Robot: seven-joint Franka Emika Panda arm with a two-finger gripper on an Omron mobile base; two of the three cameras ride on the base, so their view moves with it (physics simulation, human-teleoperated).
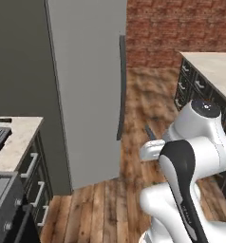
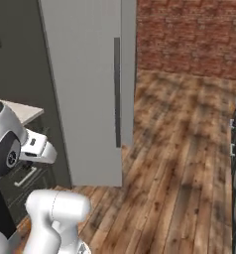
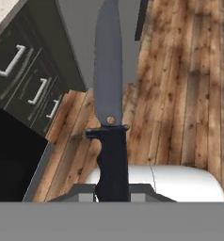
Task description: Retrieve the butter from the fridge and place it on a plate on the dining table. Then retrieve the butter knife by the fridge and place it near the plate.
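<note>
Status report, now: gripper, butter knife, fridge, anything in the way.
Gripper shut on butter knife, handle gripped, blade pointing away. Fridge doors open, just ahead. Wood floor open toward the brick wall; nothing blocking.

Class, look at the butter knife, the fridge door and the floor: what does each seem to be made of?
Butter knife: dull grey blade, probably metal; matte black handle, perhaps plastic. Fridge door: smooth light-grey panel, likely painted or brushed metal. Floor: brown planks with visible grain, seemingly wood.
</note>
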